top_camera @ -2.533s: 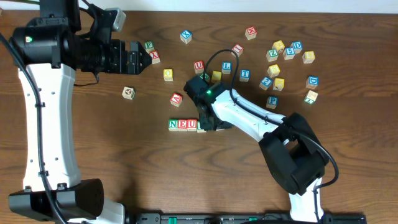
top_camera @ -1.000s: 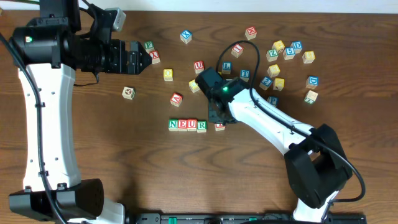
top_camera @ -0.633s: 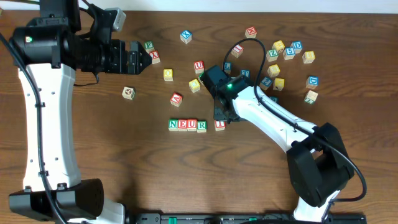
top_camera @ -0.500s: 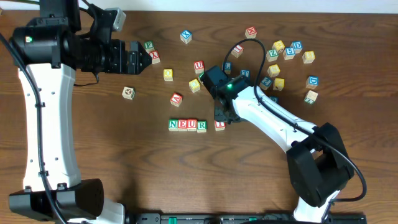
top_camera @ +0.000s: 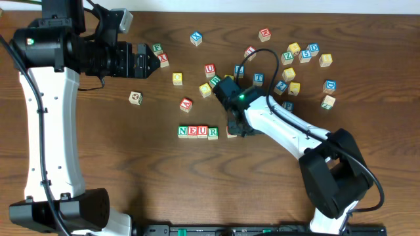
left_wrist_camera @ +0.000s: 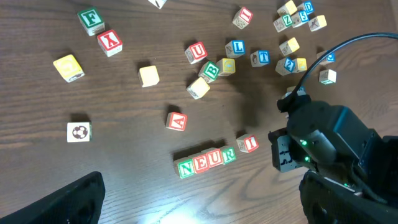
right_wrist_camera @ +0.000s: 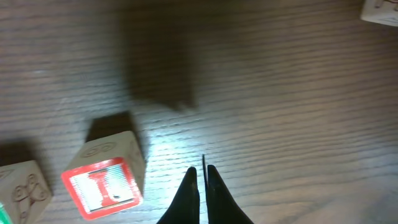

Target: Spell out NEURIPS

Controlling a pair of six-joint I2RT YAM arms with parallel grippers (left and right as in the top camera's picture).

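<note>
Cubes N [top_camera: 182, 131], E [top_camera: 192, 131], U [top_camera: 202, 131] and R [top_camera: 212, 132] stand in a touching row. The red I cube [top_camera: 230, 133] sits just right of R with a small gap, partly under my right gripper [top_camera: 239, 126]. In the right wrist view the I cube [right_wrist_camera: 102, 185] lies left of the shut, empty fingers [right_wrist_camera: 200, 173], not touching. The left wrist view shows the row [left_wrist_camera: 206, 160] and the I cube [left_wrist_camera: 247, 143]. My left gripper [top_camera: 156, 61] is wide open and high at the back left. A blue-lettered cube [top_camera: 287, 105] is partly hidden behind the right arm.
Loose cubes lie behind the row: a red A [top_camera: 186, 104], a red U [top_camera: 209, 69], a yellow one [top_camera: 178, 78], a ball-picture cube [top_camera: 136, 98], a blue X [top_camera: 196, 38]. Several more cluster at the back right [top_camera: 294, 67]. The right arm [top_camera: 289, 128] crosses the table's right half.
The right gripper moved from the end of the row to the right; the I cube now stands right of R. The gripper has since shifted slightly down beside it. The left arm is still.
</note>
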